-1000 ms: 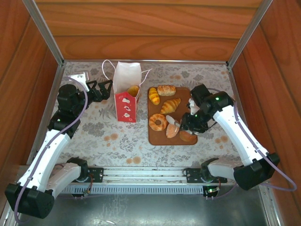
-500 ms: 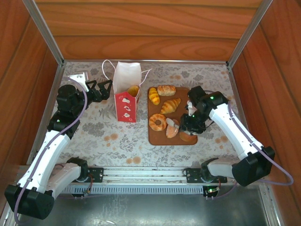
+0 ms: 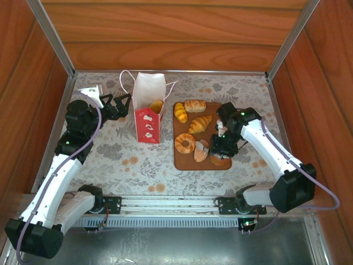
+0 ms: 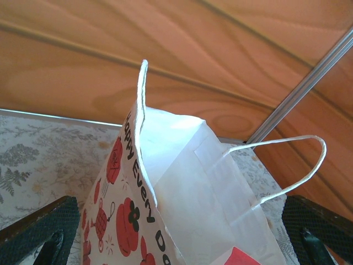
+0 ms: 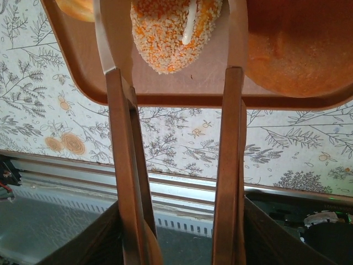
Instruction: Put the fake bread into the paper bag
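Top external view gives us most of the fake bread [image 3: 200, 123] on a brown tray [image 3: 182, 163] lying just right of the paper bag [image 3: 148, 120]. One golden piece [image 3: 156, 105] sits in the bag's open mouth. On the tray, a yellow croissant [image 3: 180, 112] and a ring doughnut [image 3: 185, 143] lie along the edge nearest the bag. A ridged roll [image 3: 194, 105] is at the far end. A seeded oval roll [image 3: 199, 154] and a round brown bun [image 3: 219, 160] lie at the near end, the bun farthest from the bag. The bag stands upright, white above and red below, with its cord handles [image 4: 287, 165] hanging loose.

Right of the bag, over the tray's near end, the right end effector [image 3: 220, 145] is clamped on a pair of tongs [image 3: 205, 146]. In the right wrist view the two tong arms [image 5: 126, 165] run out on either side of the seeded roll. We cannot tell whether their tips touch it. The bun lies just outside the right-hand arm.

On the bag's other side, just beside it, the left end effector [image 3: 128, 105] faces the bag with its jaws spread wide. From the left wrist we see its dark fingers [image 4: 38, 232] at the lower corners, with the bag's printed face and white side close ahead between them.

A counter [image 3: 132, 160] covered in flowered cloth carries both bag and tray.
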